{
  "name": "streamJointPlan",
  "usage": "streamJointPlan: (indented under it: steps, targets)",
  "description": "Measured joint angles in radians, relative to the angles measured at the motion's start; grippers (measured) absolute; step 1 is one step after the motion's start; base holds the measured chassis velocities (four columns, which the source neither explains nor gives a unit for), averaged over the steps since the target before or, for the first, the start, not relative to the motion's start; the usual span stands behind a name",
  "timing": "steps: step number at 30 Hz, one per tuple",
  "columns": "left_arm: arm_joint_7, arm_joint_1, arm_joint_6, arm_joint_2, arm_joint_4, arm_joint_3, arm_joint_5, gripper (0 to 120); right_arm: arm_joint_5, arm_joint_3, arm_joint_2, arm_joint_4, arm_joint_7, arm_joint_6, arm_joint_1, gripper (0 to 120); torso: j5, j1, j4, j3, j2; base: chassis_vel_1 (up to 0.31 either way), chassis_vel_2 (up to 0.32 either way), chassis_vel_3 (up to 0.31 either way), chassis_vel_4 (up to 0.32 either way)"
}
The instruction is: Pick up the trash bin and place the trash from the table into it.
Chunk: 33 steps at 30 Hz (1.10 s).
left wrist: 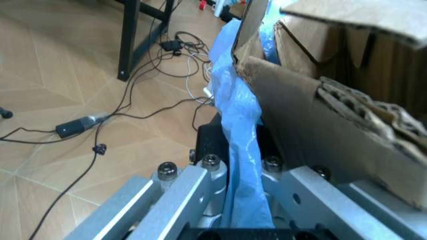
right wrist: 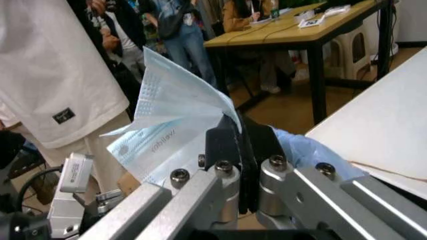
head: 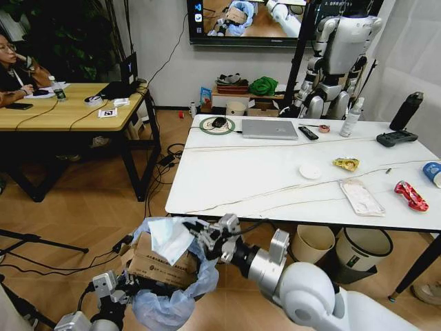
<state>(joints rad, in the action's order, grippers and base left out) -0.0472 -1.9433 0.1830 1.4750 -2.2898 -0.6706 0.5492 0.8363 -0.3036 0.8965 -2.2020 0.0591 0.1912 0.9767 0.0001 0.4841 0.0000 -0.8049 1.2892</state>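
The trash bin [head: 169,300], lined with a crinkled blue bag [left wrist: 237,115], hangs low in front of the table's [head: 241,179] near edge. My left gripper [head: 127,283] is shut on its bagged rim [left wrist: 230,145]. Torn brown cardboard [head: 162,265] [left wrist: 320,125] sticks out of it. My right gripper [head: 200,238] [right wrist: 240,140] is shut on a pale blue-white face mask [head: 169,238] [right wrist: 170,115], held just above the bin's mouth. On the table lie a white disc [head: 310,171], a yellow wrapper [head: 346,163], a clear flat pack [head: 361,197], a red wrapper [head: 411,196] and a paper cup [head: 433,172].
A silver laptop [head: 269,129], black remote [head: 308,132], black bottle [head: 406,110] and controller [head: 396,138] sit at the table's far side. A cream bin [head: 312,243] and grey bin [head: 362,252] stand beneath it. A wooden desk [head: 69,103] and floor cables [head: 165,162] are to the left.
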Motion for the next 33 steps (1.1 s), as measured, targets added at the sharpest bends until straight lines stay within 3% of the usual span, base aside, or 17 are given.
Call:
streamJointPlan:
  steps: [10, 21, 23, 28, 33]
  targets:
    - [-0.001, 0.003, 0.001, 0.020, -0.004, 0.001, -0.006, 0, -0.094, -0.069, 0.009, 0.038, 0.000, -0.003, 0.023, 0, 0.0000, 0.000, -0.0001, 0.000, 0.000, 0.000, 0.000, 0.000, 0.000]
    - [-0.001, 0.002, 0.001, 0.026, -0.010, 0.000, -0.018, 0, -0.112, -0.066, -0.032, 0.017, 0.029, 0.039, -0.028, 43, 0.0000, 0.000, 0.0000, 0.000, 0.000, 0.000, 0.000, 0.000, 0.000]
    - [-0.001, 0.002, 0.001, 0.026, -0.011, 0.000, -0.018, 0, -0.113, -0.066, -0.038, 0.010, 0.037, 0.050, -0.027, 47, -0.0001, 0.000, 0.0000, 0.000, 0.000, 0.000, 0.000, 0.000, 0.000]
    - [-0.003, 0.005, 0.002, 0.024, -0.013, 0.000, -0.018, 0, -0.034, -0.070, -0.054, -0.069, 0.159, 0.235, -0.036, 68, -0.0001, 0.000, -0.0001, 0.000, 0.000, 0.000, 0.000, 0.000, 0.000]
    - [-0.004, 0.008, 0.003, 0.024, -0.011, 0.002, -0.017, 0, 0.013, -0.081, -0.052, -0.101, 0.243, 0.335, -0.052, 84, -0.0001, 0.000, -0.0001, 0.000, 0.000, 0.000, 0.000, 0.000, 0.000]
